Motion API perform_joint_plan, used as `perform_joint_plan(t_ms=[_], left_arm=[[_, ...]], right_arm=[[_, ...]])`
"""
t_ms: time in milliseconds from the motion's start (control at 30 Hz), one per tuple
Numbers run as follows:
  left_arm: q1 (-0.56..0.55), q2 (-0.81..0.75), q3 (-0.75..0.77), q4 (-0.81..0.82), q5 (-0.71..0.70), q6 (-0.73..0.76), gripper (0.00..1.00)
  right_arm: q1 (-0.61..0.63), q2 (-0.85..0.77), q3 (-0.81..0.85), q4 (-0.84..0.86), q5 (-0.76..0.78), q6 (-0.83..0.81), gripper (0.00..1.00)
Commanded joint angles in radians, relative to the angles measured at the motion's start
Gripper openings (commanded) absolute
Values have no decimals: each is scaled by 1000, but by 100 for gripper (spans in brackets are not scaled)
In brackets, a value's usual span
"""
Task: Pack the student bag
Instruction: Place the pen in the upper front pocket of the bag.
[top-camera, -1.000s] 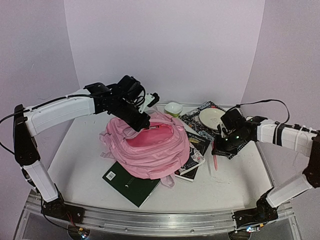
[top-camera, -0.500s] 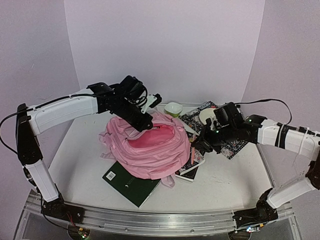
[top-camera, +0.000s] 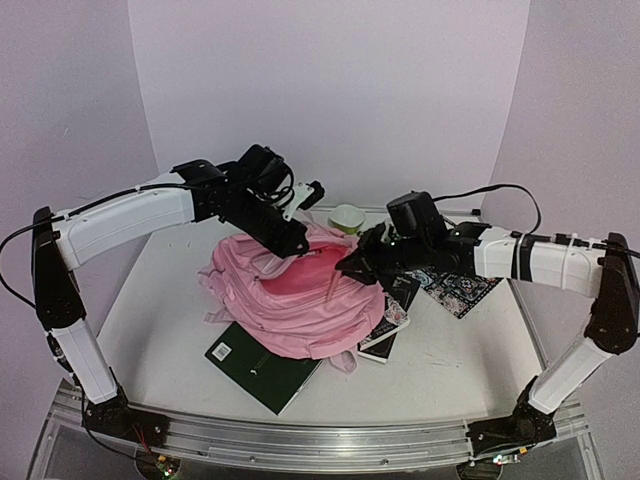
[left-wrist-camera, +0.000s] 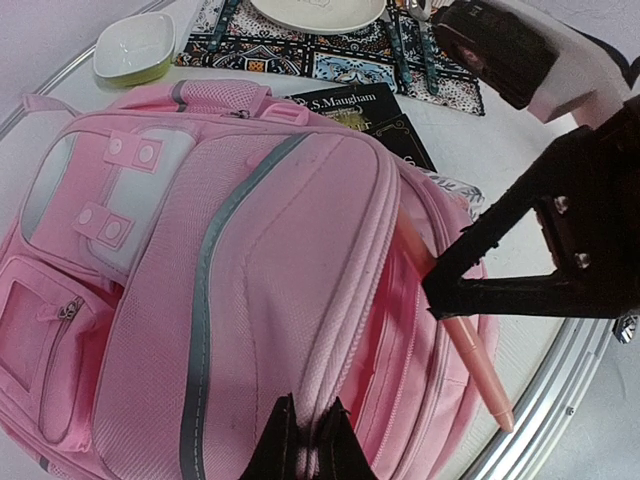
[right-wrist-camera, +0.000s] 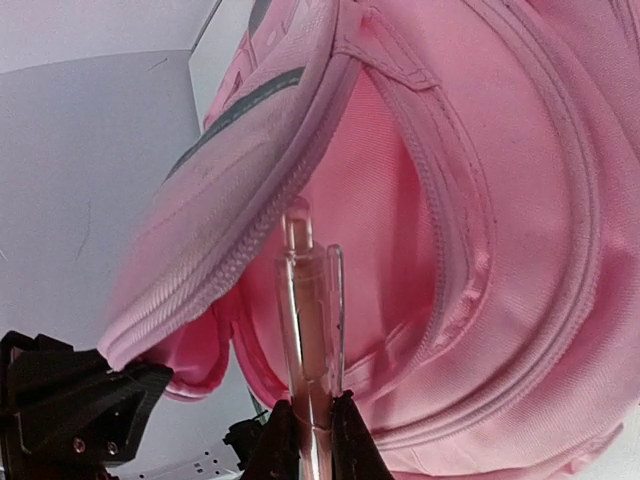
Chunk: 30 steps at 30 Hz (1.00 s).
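The pink student bag (top-camera: 290, 300) lies on the table, its main compartment unzipped. My left gripper (top-camera: 287, 245) is shut on the zip edge of the bag's upper flap (left-wrist-camera: 330, 400) and holds it up. My right gripper (top-camera: 352, 268) is shut on a pink pen (right-wrist-camera: 308, 330) and holds it over the open mouth, the pen's end pointing into the gap between the flap and the bag's back panel (right-wrist-camera: 520, 200). In the left wrist view the pen (left-wrist-camera: 470, 350) slants across the opening beside the right gripper's fingers (left-wrist-camera: 520, 290).
A dark green notebook (top-camera: 262, 368) sticks out from under the bag's near side. Dark books (top-camera: 392, 310) lie under its right side. A patterned mat (top-camera: 455, 285) with a white plate (left-wrist-camera: 318, 12) lies right and behind. A small green-white bowl (top-camera: 347, 216) stands behind.
My right gripper has come left from the table beside the mat, carrying the pen, to over the bag's opening. My left gripper has kept its hold on the flap, raised slightly.
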Motion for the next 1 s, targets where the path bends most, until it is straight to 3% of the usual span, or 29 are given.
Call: perform_joint_plan(t_ms=[0, 233, 400, 567, 867, 967], left_arm=[[-17, -24, 86, 121, 115, -17, 0], [-19, -21, 79, 121, 136, -27, 0], [-19, -22, 76, 122, 120, -29, 0], [-19, -20, 59, 121, 76, -24, 0], [-19, -20, -1, 127, 79, -45, 0], [-19, -28, -26, 133, 78, -65, 7]], right_arm=[[7, 56, 58, 106, 37, 126, 0], [11, 150, 137, 137, 98, 206, 1], [19, 199, 185, 137, 109, 198, 32], [22, 174, 155, 135, 115, 148, 51], [22, -14, 15, -1, 181, -90, 68], [22, -76, -39, -45, 207, -207, 73]])
